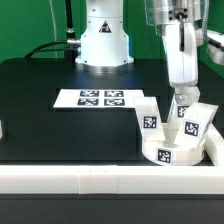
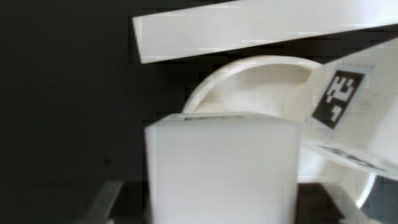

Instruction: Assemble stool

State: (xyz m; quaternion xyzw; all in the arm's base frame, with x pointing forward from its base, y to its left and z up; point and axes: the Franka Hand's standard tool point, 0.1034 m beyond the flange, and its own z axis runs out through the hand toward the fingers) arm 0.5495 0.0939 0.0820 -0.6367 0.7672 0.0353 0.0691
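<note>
The stool's round white seat [image 1: 168,154] lies at the exterior view's right, close to the front rail. Two white blocky legs with marker tags stand up from it, one on its left side [image 1: 148,118] and one on its right [image 1: 195,122]. My gripper [image 1: 182,103] comes down between them, shut on a third white leg [image 2: 222,165] held upright over the seat. In the wrist view this leg fills the middle, with a dark finger [image 2: 107,203] on each side. Behind it show the seat's curved rim [image 2: 249,85] and a tagged leg [image 2: 347,97].
The marker board [image 1: 100,99] lies flat mid-table. A long white rail [image 1: 90,181] runs along the front edge and turns up at the right [image 1: 214,150], boxing in the seat. The arm's white base [image 1: 104,40] stands at the back. A white strip [image 2: 249,35] crosses the wrist view.
</note>
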